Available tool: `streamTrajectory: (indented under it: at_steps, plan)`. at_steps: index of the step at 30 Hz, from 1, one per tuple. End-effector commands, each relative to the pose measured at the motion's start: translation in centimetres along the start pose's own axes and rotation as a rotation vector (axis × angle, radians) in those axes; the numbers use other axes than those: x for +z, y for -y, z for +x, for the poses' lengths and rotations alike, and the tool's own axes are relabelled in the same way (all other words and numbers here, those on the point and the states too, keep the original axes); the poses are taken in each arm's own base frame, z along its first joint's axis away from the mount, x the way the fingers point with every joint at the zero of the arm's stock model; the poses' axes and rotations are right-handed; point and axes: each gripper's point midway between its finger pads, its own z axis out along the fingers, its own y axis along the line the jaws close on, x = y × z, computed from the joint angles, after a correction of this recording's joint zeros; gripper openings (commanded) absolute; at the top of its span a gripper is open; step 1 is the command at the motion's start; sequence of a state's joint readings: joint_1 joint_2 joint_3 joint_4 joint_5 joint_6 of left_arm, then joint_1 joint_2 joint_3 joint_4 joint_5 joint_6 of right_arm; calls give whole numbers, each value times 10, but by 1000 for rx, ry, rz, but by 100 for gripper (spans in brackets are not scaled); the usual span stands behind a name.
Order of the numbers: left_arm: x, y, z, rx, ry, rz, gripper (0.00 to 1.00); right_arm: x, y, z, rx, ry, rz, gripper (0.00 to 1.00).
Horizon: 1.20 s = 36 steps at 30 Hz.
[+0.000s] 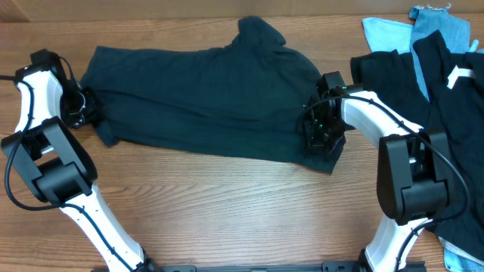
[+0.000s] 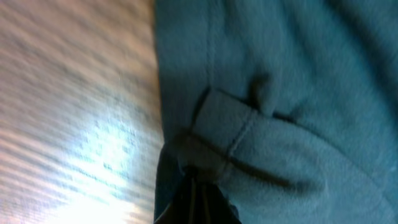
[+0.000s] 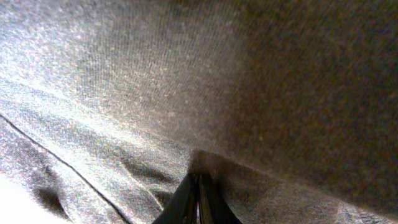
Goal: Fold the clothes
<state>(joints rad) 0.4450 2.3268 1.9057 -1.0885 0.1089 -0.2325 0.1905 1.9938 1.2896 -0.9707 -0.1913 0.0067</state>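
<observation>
A black T-shirt (image 1: 204, 98) lies spread across the middle of the wooden table. My left gripper (image 1: 89, 106) is at its left edge, shut on a folded hem of the black T-shirt (image 2: 249, 124). My right gripper (image 1: 321, 134) is at the shirt's right lower corner, shut on the cloth (image 3: 186, 93), with the fabric draped over the fingertips (image 3: 198, 183). Both fingers pairs are pressed together with cloth pinched at their tips.
A pile of more clothes (image 1: 431, 83) lies at the right: black garments, one with a white mark, and light blue pieces (image 1: 393, 30) at the back right. Bare wooden table (image 1: 227, 204) runs along the front.
</observation>
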Motion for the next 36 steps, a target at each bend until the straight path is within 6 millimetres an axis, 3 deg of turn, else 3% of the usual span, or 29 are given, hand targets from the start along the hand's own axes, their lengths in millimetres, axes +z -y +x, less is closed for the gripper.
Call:
streamTrajectory:
  at_steps: [1, 5, 8, 11, 13, 14, 18, 21, 23, 24, 28, 31, 34, 36]
  plan:
    - [-9, 9, -19, 30, 63, 72, 4, 20, 7, 15, 7, -79, 24, 6]
    - [-16, 36, -31, 55, 109, 212, 4, 20, 7, 15, 8, -79, 24, 6]
    - [-25, 70, -38, 140, 148, 371, 8, 20, 7, 15, 7, -79, 24, 6]
    - [-24, 76, -37, 157, 152, 373, 11, 20, 7, 15, 7, -79, 24, 6]
    - [-24, 77, -36, 179, 152, 371, 21, 20, 7, 15, 8, -78, 24, 6]
    - [-23, 74, -34, 179, 146, 359, 38, 20, 7, 15, 7, -77, 23, 6]
    - [-18, 63, -26, 208, 114, 296, 43, 20, 6, 14, 7, -76, 23, 6]
    - [-28, 62, -21, 210, 105, 288, 43, 20, 7, 15, 8, -79, 24, 6]
    - [-47, 38, -24, 125, 146, 147, 42, 20, 7, 16, 8, -84, 24, 6]
    - [-67, 21, -28, 54, 194, 53, 43, 20, 7, 16, 8, -84, 24, 6]
    - [-136, 21, -30, 47, 336, 69, 46, 20, 7, 15, 7, -79, 24, 6]
    - [-130, -10, -24, -133, 295, -1, 45, 20, 7, 15, 8, -80, 24, 6]
    - [-100, -40, -20, -247, 227, -33, 44, 20, 7, 15, 8, -80, 24, 6]
    - [-75, -46, -15, -256, 166, -43, 40, 20, 7, 16, 8, -81, 24, 6]
